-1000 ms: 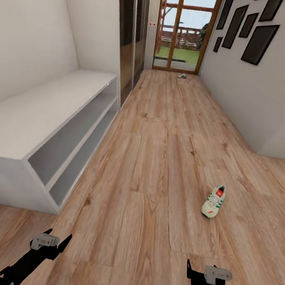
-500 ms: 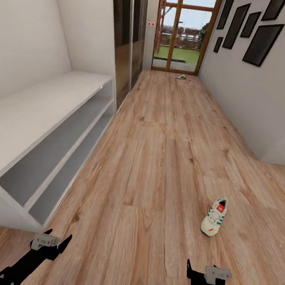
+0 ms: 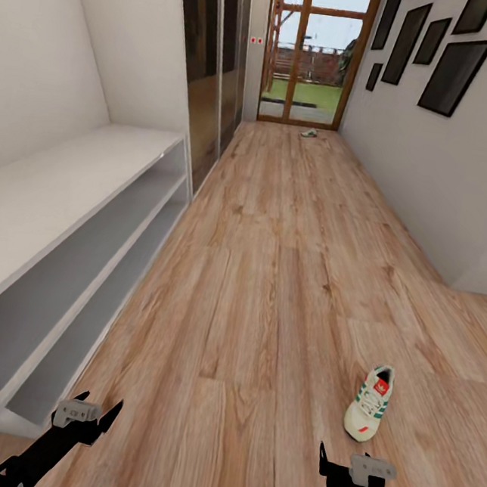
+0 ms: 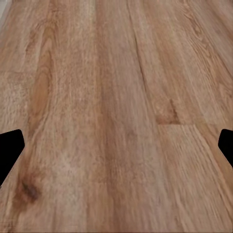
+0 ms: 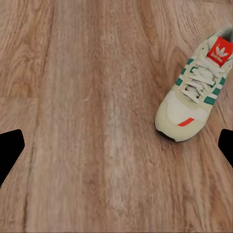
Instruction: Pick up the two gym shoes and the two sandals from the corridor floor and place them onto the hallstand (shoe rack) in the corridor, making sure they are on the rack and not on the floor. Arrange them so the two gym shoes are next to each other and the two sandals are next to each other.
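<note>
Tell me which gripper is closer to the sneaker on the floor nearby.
Right. The right gripper sits just short of the sneaker; the left gripper is far across the floor.

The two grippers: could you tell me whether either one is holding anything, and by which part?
Nothing is held. The left gripper and right gripper are open over bare corridor floor; the near gym shoe lies untouched.

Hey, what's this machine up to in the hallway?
It is tidying shoes onto a rack, but nothing is picked up yet. One gym shoe lies on the corridor floor just ahead of the right gripper, which is open and empty, as is the left gripper. A second small thing that looks like a shoe lies far down by the glass door. The white hallstand along the left wall has nothing on it so far.
</note>
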